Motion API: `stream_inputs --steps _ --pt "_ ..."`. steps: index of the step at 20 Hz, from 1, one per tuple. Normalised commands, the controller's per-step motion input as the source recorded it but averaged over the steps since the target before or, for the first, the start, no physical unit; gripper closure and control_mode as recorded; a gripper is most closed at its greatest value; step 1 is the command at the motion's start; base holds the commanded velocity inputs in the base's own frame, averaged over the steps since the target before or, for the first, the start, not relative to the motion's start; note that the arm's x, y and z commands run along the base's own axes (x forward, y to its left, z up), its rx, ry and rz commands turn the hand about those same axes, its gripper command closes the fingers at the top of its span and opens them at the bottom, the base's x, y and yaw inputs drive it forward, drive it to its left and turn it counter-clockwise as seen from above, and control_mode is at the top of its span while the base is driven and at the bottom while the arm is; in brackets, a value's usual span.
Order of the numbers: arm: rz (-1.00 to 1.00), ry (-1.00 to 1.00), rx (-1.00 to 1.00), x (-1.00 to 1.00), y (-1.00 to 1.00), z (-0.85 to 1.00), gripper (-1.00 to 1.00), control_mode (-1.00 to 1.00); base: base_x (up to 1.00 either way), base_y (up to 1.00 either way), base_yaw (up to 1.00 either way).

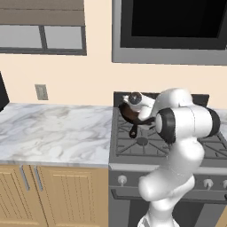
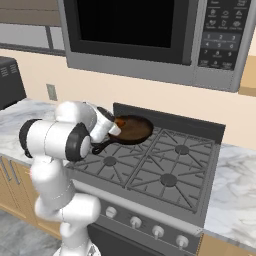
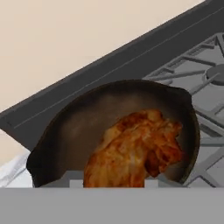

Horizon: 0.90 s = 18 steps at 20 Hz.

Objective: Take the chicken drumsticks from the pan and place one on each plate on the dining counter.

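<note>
The round black cast-iron pan (image 2: 134,128) sits on the stove's far left burner; the gripper (image 2: 118,123) looks clamped on a lumpy orange-brown chicken drumstick (image 3: 133,148)

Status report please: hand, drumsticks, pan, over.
Hand low over pan on rear left burner, closed on a chicken drumstick, not lifted clear. Stove around pan free of obstacles.

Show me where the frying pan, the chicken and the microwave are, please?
pan (image 2: 136,131): right base view, on its brownish inside.
chicken drumstick (image 3: 135,148): hand view, on the middle of the orange-brown meat.
microwave (image 2: 125,22): right base view, on its dark door window.
</note>
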Motion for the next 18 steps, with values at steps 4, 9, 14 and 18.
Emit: stream_inputs --steps 4,9,14,18 --pt "0.39 0.30 -0.20 -1.00 0.27 1.00 1.00 -1.00 0.00 0.00 0.00" --pt "0.36 0.31 -0.14 -1.00 0.13 1.00 1.00 -1.00 0.00 0.00 0.00" --pt "0.11 0.42 0.01 -1.00 0.01 1.00 1.00 -1.00 0.00 0.00 0.00" --pt "0.01 0.41 0.04 -1.00 0.00 1.00 1.00 -1.00 0.00 0.00 0.00"
